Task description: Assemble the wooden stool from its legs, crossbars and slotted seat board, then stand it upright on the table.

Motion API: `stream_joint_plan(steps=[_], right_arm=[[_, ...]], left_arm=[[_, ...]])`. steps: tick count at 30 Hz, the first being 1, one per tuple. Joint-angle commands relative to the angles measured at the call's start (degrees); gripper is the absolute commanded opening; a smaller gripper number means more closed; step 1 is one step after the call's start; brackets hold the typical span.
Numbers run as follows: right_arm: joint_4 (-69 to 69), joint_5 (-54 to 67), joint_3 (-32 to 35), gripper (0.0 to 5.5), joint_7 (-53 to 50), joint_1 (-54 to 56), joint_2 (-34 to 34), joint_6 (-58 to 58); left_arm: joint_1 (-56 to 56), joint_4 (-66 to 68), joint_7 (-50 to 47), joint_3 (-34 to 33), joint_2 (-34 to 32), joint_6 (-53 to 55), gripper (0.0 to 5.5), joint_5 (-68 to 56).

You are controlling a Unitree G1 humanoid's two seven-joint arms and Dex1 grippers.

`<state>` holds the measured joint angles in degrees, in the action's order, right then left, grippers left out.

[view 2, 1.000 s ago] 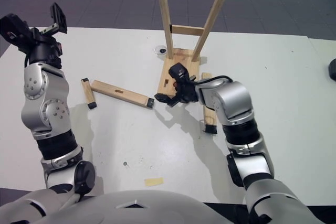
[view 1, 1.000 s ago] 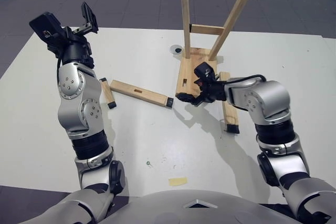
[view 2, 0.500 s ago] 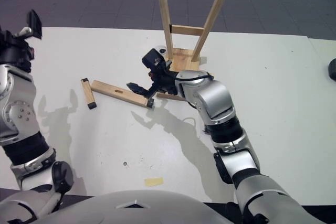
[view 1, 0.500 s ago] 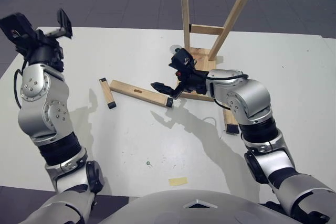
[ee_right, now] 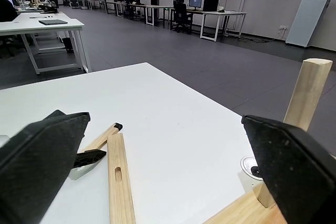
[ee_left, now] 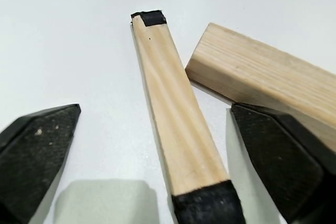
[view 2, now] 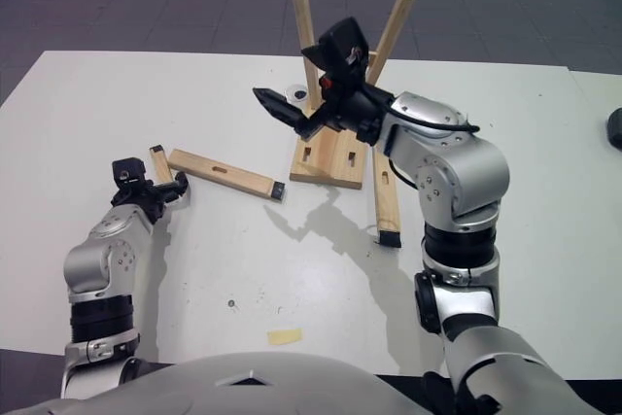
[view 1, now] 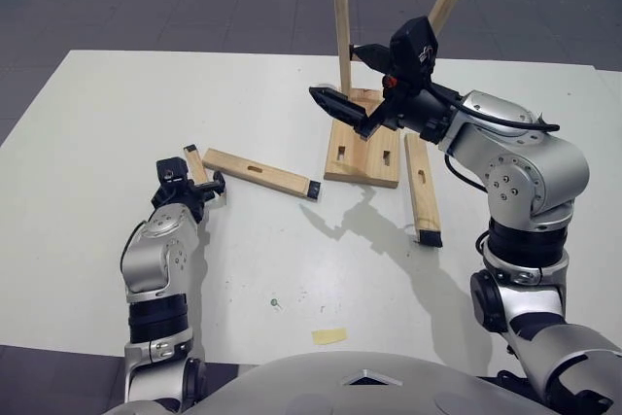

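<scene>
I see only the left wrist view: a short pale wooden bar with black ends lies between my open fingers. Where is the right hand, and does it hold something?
Observer: The right hand is raised, open and empty, beside the flat slotted wooden seat board.
Operator: Are legs already in that board?
Observer: Two pale wooden legs stand up from it, joined by a short crossbar.
</scene>
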<state>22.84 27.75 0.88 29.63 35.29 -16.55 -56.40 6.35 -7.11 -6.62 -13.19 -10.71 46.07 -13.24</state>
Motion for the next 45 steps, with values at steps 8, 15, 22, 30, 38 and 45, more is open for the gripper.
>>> stream_joint_plan(steps=[8, 15, 22, 30, 38, 45], right_arm=[[-0.91, 5.09, 3.32, 5.40, -3.68, 2.44, 1.15, -1.10], [-1.54, 6.31, 3.20, 5.40, -5.25, 2.67, 1.11, -0.65], [-3.19, 7.57, 4.96, 5.40, -6.44, 3.01, 1.03, -0.67], [-12.54, 16.30, 16.88, 5.40, -13.64, 6.61, 4.42, -8.51], [-16.10, 35.06, 26.77, 5.40, -22.64, 13.85, 10.21, -19.91], [-16.63, 38.08, 24.06, 5.40, -27.22, 12.98, 12.91, -18.54]], left_arm=[[-3.01, 4.70, 0.82, -1.98, 0.10, 7.64, 3.53, 0.07], [-4.32, 3.00, 2.28, -1.46, -1.77, 5.71, 2.25, 1.49], [-3.90, 2.06, 2.18, -4.02, -1.86, -1.11, 1.30, 1.82], [0.12, -10.54, 6.94, -8.57, -6.56, -25.78, 1.30, 1.91], [4.46, -23.53, 14.48, 17.59, -2.83, -30.41, 1.30, 8.06], [6.31, -20.44, 15.18, 24.24, -0.62, -33.68, 1.30, 13.65]])
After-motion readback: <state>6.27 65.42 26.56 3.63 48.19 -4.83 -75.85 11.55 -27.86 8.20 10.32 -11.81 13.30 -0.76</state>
